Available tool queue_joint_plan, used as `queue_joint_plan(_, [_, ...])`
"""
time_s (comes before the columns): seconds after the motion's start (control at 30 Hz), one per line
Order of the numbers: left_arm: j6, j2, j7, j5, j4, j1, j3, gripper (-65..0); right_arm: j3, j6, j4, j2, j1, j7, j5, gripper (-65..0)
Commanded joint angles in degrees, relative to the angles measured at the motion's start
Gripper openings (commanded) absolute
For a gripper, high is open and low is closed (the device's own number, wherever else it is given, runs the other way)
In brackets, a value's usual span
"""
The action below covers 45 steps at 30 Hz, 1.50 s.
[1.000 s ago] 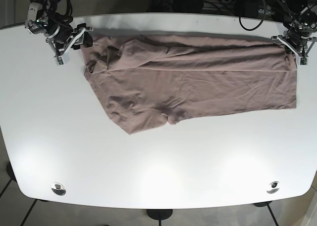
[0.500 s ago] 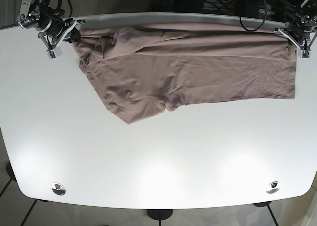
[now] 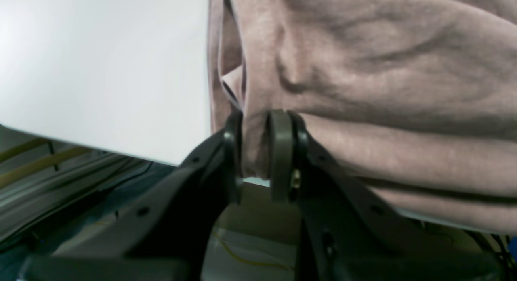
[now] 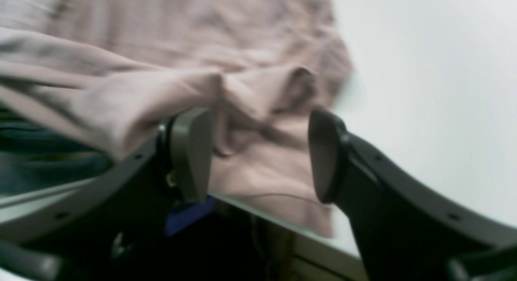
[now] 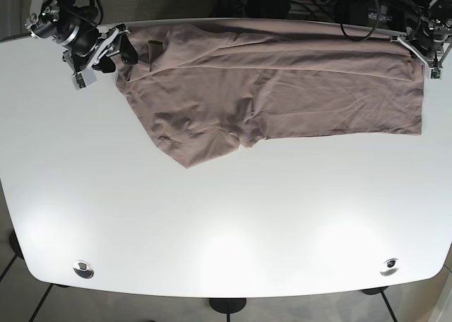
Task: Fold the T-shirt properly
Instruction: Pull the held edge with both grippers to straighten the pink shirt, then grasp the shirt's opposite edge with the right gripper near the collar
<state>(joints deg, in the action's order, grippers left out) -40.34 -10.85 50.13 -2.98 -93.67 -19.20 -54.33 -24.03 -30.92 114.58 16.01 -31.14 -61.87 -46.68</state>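
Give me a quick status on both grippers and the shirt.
Left gripper shut on T-shirt edge at far table rim. Right gripper open, fabric between its fingers, unclamped. Shirt spread along far edge, partly folded over on itself. Nothing in the way.

Overhead base view, two close wrist views

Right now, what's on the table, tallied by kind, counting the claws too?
Shirt: 1
Claws: 2, left claw shut on the shirt, right claw open
Round fittings by the table's near edge: 2, and
Total: 5
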Motion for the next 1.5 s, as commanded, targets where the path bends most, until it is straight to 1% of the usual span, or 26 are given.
queue_joint_plan(0.03, [0.3,-1.0,-0.5,0.0,-1.1,-0.2,-0.3,-55.4,2.5,-0.25,1.0,0.3,-0.2,-1.0,-3.3,-28.9])
queue_joint_plan(0.07, [0.3,-1.0,-0.5,0.0,-1.1,-0.2,-0.3,-55.4,4.2,-0.25,1.0,0.3,-0.2,-1.3,-3.7,-28.9])
queue_joint_plan(0.1, [0.3,-1.0,-0.5,0.0,-1.1,-0.2,-0.2,-55.4,6.1,0.28,1.0,0.3,-0.2,-1.3,-3.5,-28.9])
queue_joint_plan(0.23, [0.3,-1.0,-0.5,-0.1,-1.1,-0.2,0.9,-55.4,12.3,0.46,-1.6,0.3,1.1,-0.9,-3.0,-28.9])
queue_joint_plan(0.33, [0.3,-1.0,-0.5,-0.1,-0.9,-0.2,0.9,-55.4,18.5,0.46,-3.6,-0.4,3.3,-0.8,4.6,-29.5])
queue_joint_plan(0.37, [0.3,-1.0,-0.5,-0.2,-0.9,-0.2,0.9,-55.4,19.8,0.46,-3.6,-1.2,3.3,-0.1,6.4,-30.4])
queue_joint_plan(0.4, [0.3,-1.0,-0.5,-0.2,-0.9,-0.2,0.9,-55.4,20.5,0.46,-3.6,-2.1,3.3,1.1,8.0,-34.6])
queue_joint_plan(0.43, [0.3,-1.0,-0.5,-0.2,-0.9,-0.2,0.9,-55.4,20.7,0.46,-3.6,-2.6,3.3,1.6,9.1,-43.8])
queue_joint_plan(0.47, [0.3,-1.0,-0.5,-0.2,-0.9,-0.2,0.9,-55.4,20.9,0.46,-3.5,-3.0,3.3,1.6,9.4,-55.2])
queue_joint_plan(0.5, [0.3,-1.1,-0.5,-0.2,-0.9,-0.2,0.9,-55.4,21.0,0.46,-3.4,-3.1,3.3,1.6,9.4,-64.8])
queue_joint_plan(0.57, [0.3,-1.1,-0.5,-0.2,-0.8,-0.2,0.9,-55.4,20.7,0.46,-2.1,-3.1,3.3,1.6,9.3,-59.9])
queue_joint_plan(0.6, [0.3,-1.2,-0.6,-0.2,-0.8,-0.2,0.9,-55.4,20.6,0.46,-0.3,-3.1,3.3,1.6,9.3,-62.6])
queue_joint_plan(0.63, [0.3,-1.2,-0.6,-0.2,-0.8,-0.2,0.9,-55.4,20.6,0.46,0.8,-3.0,3.6,1.6,9.3,-63.1])
queue_joint_plan(1.0, [0.3,-1.3,-0.6,-0.1,-0.7,-0.2,1.0,-55.4,20.6,0.54,0.9,-3.2,14.2,1.5,9.3,-62.6])
queue_joint_plan(1.03, [0.3,-1.3,-0.6,-0.1,-0.7,-0.2,1.0,-55.4,20.6,0.54,0.9,-3.5,14.9,1.5,9.3,-62.5])
queue_joint_plan(1.07, [0.3,-1.3,-0.6,-0.1,-0.7,-0.2,1.0,-55.4,20.6,0.54,0.5,-4.5,16.1,1.5,9.9,-62.3])
queue_joint_plan(1.1, [0.3,-1.3,-0.6,-0.1,-0.7,-0.2,1.0,-55.4,20.6,0.54,-0.3,-4.6,17.3,1.4,9.9,-61.2])
queue_joint_plan(1.13, [0.3,-1.3,-0.6,-0.1,-0.7,-0.2,1.0,-55.4,20.6,0.54,-0.7,-4.6,17.9,1.4,9.9,-57.5])
queue_joint_plan(1.17, [0.3,-1.3,-0.6,-0.1,-0.7,-0.2,1.0,-55.4,20.6,0.63,-0.7,-4.5,18.2,1.3,9.9,-51.8])
queue_joint_plan(1.2, [0.3,-1.3,-0.6,-0.1,-0.7,-0.2,1.0,-55.4,20.5,1.33,-0.3,-3.9,18.3,1.1,9.9,-45.0])
queue_joint_plan(1.23, [0.3,-1.3,-0.6,0.0,-0.7,-0.2,1.0,-55.4,19.9,2.48,0.2,-2.7,18.3,0.4,9.5,-38.4])
queue_joint_plan(1.27, [0.3,-1.3,-0.6,0.0,-0.7,-0.2,1.0,-55.4,19.0,3.44,0.5,-2.0,18.2,-0.2,9.3,-32.8])
queue_joint_plan(1.3, [0.3,-1.3,-0.6,0.0,-0.7,-0.2,1.0,-55.4,17.8,3.71,0.7,-1.8,17.8,-0.2,9.3,-28.9])
queue_joint_plan(1.33, [0.3,-1.3,-0.6,0.0,-0.7,-0.2,1.0,-55.4,15.8,3.62,0.8,-1.5,16.2,-0.2,9.3,-27.1])
queue_joint_plan(1.43, [0.3,-1.3,-0.6,0.0,-0.7,-0.1,1.1,-55.4,11.9,3.62,0.7,-0.6,14.0,-0.2,9.4,-27.1])
queue_joint_plan(1.5, [0.3,-1.3,-0.6,0.0,-0.7,-0.1,2.0,-55.4,12.3,3.62,0.4,0.8,12.5,0.0,9.7,-27.1])
